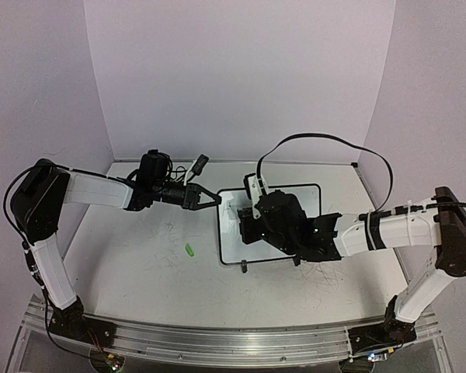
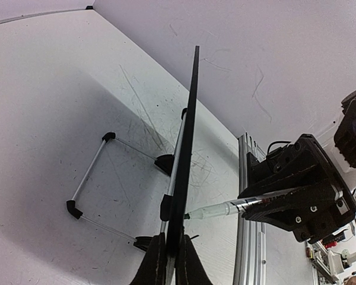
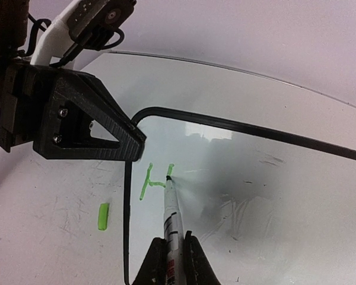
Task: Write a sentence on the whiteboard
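The right gripper (image 3: 169,254), fingers clamped on a marker (image 3: 172,215), pressed its tip to the whiteboard (image 3: 267,202) on the table (image 1: 140,256), where the sentence (image 3: 152,181) amounted to one green "H" near the far left corner, which the left gripper (image 2: 171,261) held pinched between its fingers, a green cap (image 3: 103,215) lying just outside the frame.

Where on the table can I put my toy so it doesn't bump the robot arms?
Best spot: the bare table between the green cap, the left arm and the front rail. It's crowded at the whiteboard, where the left gripper pinches its edge and the right gripper holds the marker on it.
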Robot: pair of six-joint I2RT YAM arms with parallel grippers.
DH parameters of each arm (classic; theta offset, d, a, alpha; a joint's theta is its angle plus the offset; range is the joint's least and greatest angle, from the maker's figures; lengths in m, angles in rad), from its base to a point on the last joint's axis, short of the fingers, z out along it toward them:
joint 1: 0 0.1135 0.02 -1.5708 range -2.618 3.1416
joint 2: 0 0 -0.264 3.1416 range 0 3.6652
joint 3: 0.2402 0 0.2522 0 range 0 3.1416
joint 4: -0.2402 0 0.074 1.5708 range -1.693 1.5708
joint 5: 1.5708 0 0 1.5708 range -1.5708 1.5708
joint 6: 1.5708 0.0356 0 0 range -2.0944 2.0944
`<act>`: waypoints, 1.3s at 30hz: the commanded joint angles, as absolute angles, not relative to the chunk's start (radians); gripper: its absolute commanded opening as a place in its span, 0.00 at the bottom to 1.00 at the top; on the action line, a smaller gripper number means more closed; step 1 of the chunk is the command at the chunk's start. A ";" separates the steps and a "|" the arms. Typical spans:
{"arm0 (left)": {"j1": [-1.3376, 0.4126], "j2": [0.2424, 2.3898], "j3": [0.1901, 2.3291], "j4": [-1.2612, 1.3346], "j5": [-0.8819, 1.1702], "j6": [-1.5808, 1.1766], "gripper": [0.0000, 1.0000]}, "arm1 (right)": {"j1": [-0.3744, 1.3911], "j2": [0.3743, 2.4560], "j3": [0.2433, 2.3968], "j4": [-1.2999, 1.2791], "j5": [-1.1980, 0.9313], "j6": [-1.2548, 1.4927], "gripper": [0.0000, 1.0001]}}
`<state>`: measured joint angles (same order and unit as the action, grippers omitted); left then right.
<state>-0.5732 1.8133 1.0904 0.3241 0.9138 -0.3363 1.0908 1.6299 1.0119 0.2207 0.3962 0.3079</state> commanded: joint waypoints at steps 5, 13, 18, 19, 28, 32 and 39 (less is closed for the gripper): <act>-0.584 1.768 1.092 0.339 0.960 -0.350 0.00 | 1.096 1.609 0.992 0.192 0.407 0.329 0.00; -0.584 1.767 1.091 0.339 0.962 -0.351 0.00 | 1.108 1.609 0.979 0.187 0.406 0.347 0.00; -0.584 1.766 1.091 0.339 0.961 -0.351 0.00 | 1.112 1.608 0.971 0.185 0.407 0.357 0.00; -0.584 1.766 1.091 0.338 0.962 -0.351 0.00 | 1.114 1.609 0.971 0.185 0.408 0.358 0.00; -0.586 1.766 1.091 0.339 0.960 -0.351 0.00 | 1.115 1.601 1.000 0.195 0.400 0.331 0.00; -0.586 1.764 1.090 0.339 0.959 -0.351 0.00 | 1.116 1.534 0.981 0.224 0.385 0.324 0.00; -0.586 1.762 1.087 0.339 0.958 -0.351 0.00 | 1.103 1.529 0.943 0.267 0.388 0.331 0.00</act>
<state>-0.5735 1.8130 1.0904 0.3244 0.9201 -0.3363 1.1122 1.5237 0.9355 0.2227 0.3836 0.3378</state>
